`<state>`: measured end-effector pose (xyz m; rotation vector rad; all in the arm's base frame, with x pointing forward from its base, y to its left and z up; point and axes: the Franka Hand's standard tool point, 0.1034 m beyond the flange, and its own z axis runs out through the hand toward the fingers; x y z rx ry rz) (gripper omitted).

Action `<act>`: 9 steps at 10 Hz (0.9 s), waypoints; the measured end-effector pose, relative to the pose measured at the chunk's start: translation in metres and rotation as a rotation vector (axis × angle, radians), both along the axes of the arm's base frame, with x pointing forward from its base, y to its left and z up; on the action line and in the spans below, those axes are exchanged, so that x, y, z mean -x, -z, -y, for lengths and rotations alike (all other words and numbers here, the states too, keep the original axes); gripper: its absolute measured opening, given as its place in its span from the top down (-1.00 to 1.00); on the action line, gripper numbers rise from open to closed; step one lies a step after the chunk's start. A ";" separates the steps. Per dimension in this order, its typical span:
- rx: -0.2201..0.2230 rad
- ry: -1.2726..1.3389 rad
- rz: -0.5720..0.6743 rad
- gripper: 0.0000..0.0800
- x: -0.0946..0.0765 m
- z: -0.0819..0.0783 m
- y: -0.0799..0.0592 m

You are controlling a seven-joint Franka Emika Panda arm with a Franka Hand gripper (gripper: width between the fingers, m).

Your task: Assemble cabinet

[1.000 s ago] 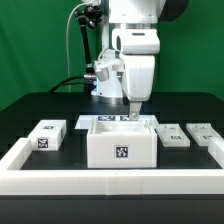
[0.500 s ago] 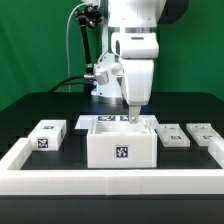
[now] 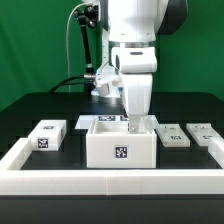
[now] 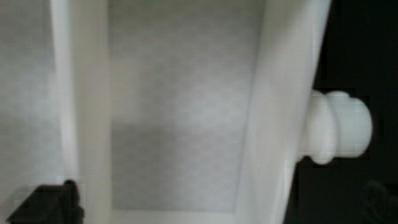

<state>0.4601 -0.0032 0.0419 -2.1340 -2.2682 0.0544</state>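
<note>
The black table (image 3: 30,112) carries every part in the exterior view. The white Panda arm (image 3: 135,35) stands over the middle of the table and points straight down. A long low white border wall (image 3: 110,181) runs across the near edge of the table and turns back along both sides. The cabinet (image 3: 121,146), a large white box, stands upright near the middle of the table, just behind the front run of the border wall, with its open side up and one square tag on the face toward the camera. A white tagged block (image 3: 47,135) lies apart from the cabinet on the exterior view's left. Two flatter white tagged pieces (image 3: 172,136) (image 3: 203,132) lie side by side on the exterior view's right; the nearer one is just beside the cabinet. The gripper (image 3: 130,119) reaches into the open top of the cabinet, at the rear of the opening. The jaws are fully open, and no grasped part is visible. The wrist view shows the cabinet's white inner walls (image 4: 178,100) at close range, a rounded white knob (image 4: 338,125) projecting from the outside of one wall against the dark table, and one dark fingertip (image 4: 50,203) at the picture's edge.
</note>
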 end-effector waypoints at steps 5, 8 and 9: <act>0.000 0.000 0.000 -0.99 0.000 0.000 0.000; 0.001 -0.001 -0.011 -0.99 0.014 -0.002 -0.001; -0.001 -0.001 -0.009 -0.99 0.016 -0.003 0.001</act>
